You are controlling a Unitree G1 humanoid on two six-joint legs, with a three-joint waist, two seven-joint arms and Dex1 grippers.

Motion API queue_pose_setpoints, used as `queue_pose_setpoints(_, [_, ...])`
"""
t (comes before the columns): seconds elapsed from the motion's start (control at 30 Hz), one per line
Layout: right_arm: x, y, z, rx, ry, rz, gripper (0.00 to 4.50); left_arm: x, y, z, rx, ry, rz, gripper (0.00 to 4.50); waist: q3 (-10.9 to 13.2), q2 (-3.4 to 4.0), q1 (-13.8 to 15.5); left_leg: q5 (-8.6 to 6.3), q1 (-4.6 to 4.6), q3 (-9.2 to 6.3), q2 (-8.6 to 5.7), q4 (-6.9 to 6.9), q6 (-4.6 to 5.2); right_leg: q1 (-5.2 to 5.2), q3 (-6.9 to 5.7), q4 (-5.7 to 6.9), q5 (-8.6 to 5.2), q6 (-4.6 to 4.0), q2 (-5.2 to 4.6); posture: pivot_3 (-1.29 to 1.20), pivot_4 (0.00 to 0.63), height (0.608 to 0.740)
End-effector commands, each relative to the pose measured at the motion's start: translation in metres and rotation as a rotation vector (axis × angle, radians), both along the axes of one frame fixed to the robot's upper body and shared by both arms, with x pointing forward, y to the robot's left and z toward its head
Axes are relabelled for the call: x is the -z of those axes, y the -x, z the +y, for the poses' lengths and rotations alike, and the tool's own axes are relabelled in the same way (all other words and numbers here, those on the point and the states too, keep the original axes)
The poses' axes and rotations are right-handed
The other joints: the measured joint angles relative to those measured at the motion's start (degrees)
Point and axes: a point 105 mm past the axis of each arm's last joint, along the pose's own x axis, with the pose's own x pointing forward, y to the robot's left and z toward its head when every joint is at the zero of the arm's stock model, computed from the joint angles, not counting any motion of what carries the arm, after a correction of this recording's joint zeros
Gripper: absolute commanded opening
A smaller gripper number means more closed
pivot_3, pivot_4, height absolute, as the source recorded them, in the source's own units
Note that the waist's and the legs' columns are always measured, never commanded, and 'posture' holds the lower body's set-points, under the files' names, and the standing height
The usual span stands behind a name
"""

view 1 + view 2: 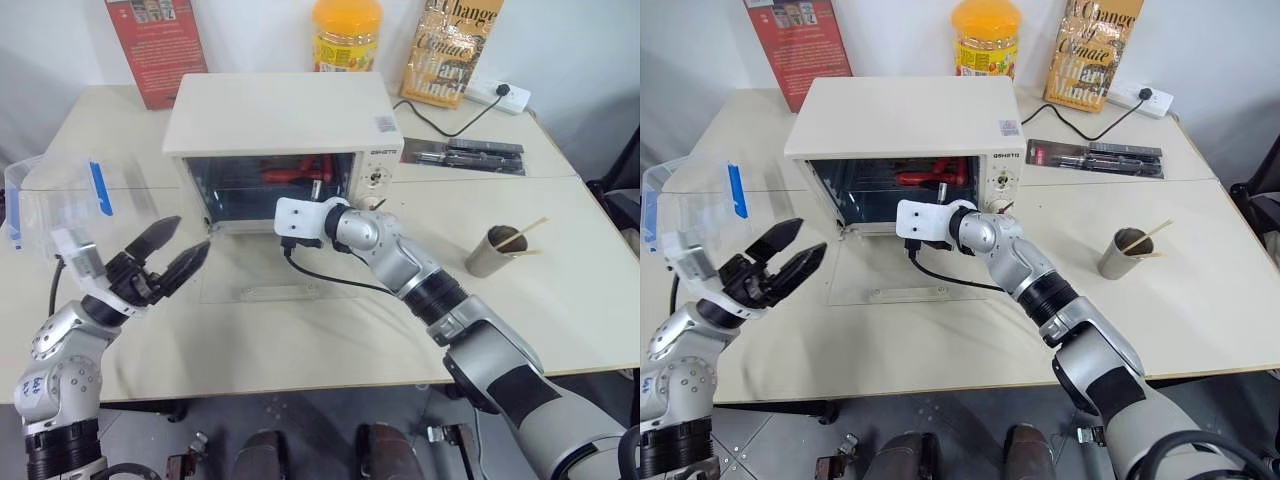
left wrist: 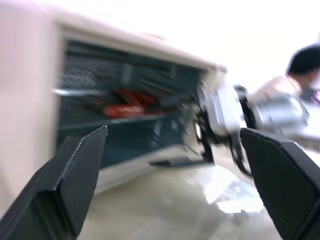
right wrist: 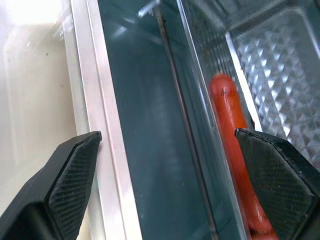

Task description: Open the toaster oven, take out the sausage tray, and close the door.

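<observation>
Closest to you is your left gripper [image 1: 170, 252], hanging just in front of the boxy cream-white toaster oven [image 1: 285, 118] off its left corner, jaws spread wide and holding nothing. Your right gripper [image 3: 165, 175] is poked right up at the oven's mouth, jaws also wide open, nothing between them yet.

The clear glass door [image 1: 270, 272] is already down, lying flat on the beige tabletop [image 1: 560, 260] in front of the oven, so step one looks done.

The sausage tray [image 3: 280, 65] is the wire rack inside the oven, with the red sausages [image 3: 232, 130] lying along its near edge. In the right wrist view one sausage is just past the wire rack bar.

My guess on handling: thin metal wire, so light and stiff, but the front bar is narrow and probably greasy, meaning slippery. I'd pinch the front bar of the tray near its middle, jaws above and below the bar, not on a sausage, since those are soft and round and will roll or squash. Keep it level coming out or the sausages will slide. Watch the open glass door under your wrist, it's the fragile bit here. The metal cup [image 1: 497, 250] right of the oven is well clear.
</observation>
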Motion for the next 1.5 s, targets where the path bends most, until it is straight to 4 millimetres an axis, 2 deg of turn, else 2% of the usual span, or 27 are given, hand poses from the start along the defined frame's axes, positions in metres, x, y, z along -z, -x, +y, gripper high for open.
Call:
queue_pose_setpoints(0.03, [-0.01,-0.004,0.006,-0.005,-0.012,-0.038,3.81,-0.01,0.008,0.004,-0.049,0.004,-0.043,4.5,0.0,0.0,0.1,0.0,0.0,0.0,0.0,0.0,0.0,0.0,0.0,0.0,0.0,0.0,0.0,0.0,0.15,0.74])
queue_pose_setpoints(0.17, [-0.011,-0.011,0.006,0.015,-0.014,-0.045,2.56,-0.007,0.009,0.001,-0.045,-0.012,-0.026,4.5,0.0,0.0,0.2,0.0,0.0,0.0,-0.03,0.01,0.0,0.02,0.02,-0.01,0.0,0.0,0.0,0.0,0.15,0.74])
queue_pose_setpoints(0.3, [-0.018,-0.018,0.005,0.037,-0.003,-0.084,1.13,-0.008,0.006,0.002,-0.056,-0.012,-0.031,4.5,0.0,0.0,0.1,0.01,0.0,0.01,-0.02,0.01,-0.01,0.02,0.02,-0.02,0.0,0.0,0.0,0.0,0.15,0.74])
queue_pose_setpoints(0.47, [-0.025,-0.026,0.001,0.08,0.024,-0.131,1.13,-0.009,0.003,0.0,-0.053,-0.017,-0.029,4.5,0.0,0.01,0.1,0.0,0.0,0.02,-0.01,-0.02,-0.01,0.0,0.02,-0.02,0.0,0.0,0.01,0.0,0.15,0.74])
queue_pose_setpoints(0.53, [-0.03,-0.022,0.005,0.046,0.027,-0.154,1.13,-0.01,0.002,-0.002,-0.048,-0.018,-0.031,4.5,0.0,0.01,0.1,0.0,0.0,0.02,-0.01,-0.02,-0.01,0.0,0.03,-0.02,0.0,0.0,0.01,0.0,0.15,0.74])
queue_pose_setpoints(0.77, [-0.028,0.0,0.013,-0.075,0.049,-0.137,1.13,-0.009,-0.001,-0.004,-0.04,-0.026,-0.024,4.5,0.0,0.01,0.1,0.0,-0.01,0.02,-0.01,-0.02,-0.02,0.0,0.03,-0.04,0.0,0.0,0.01,0.0,0.15,0.74])
queue_pose_setpoints(0.9, [-0.033,0.006,0.012,-0.085,0.033,-0.159,2.07,-0.009,-0.003,-0.006,-0.035,-0.03,-0.021,4.5,0.0,0.01,0.1,0.0,-0.01,0.02,-0.01,-0.02,-0.02,0.0,0.03,-0.04,0.0,0.0,0.01,0.0,0.15,0.74])
queue_pose_setpoints(0.93, [-0.034,0.007,0.012,-0.08,0.029,-0.161,2.07,-0.009,-0.003,-0.006,-0.034,-0.031,-0.02,4.5,0.0,0.01,0.1,0.0,-0.01,0.02,-0.01,-0.02,-0.02,0.0,0.03,-0.04,0.0,0.0,0.01,0.0,0.15,0.74])
queue_pose_setpoints(1.17, [-0.031,-0.009,-0.004,0.031,0.054,-0.163,2.07,-0.009,-0.005,-0.007,-0.027,-0.034,-0.021,4.5,0.0,0.01,0.2,0.0,-0.01,0.03,-0.02,-0.02,-0.02,0.0,0.04,-0.04,0.0,0.0,0.01,0.0,0.15,0.74])
queue_pose_setpoints(1.5, [-0.023,-0.02,-0.009,0.093,0.044,-0.113,2.07,-0.014,-0.004,0.0,-0.051,-0.018,-0.041,4.5,0.0,0.01,0.1,0.0,0.0,0.04,-0.02,-0.02,-0.02,0.0,0.03,-0.04,0.0,0.0,0.01,0.0,0.15,0.74])
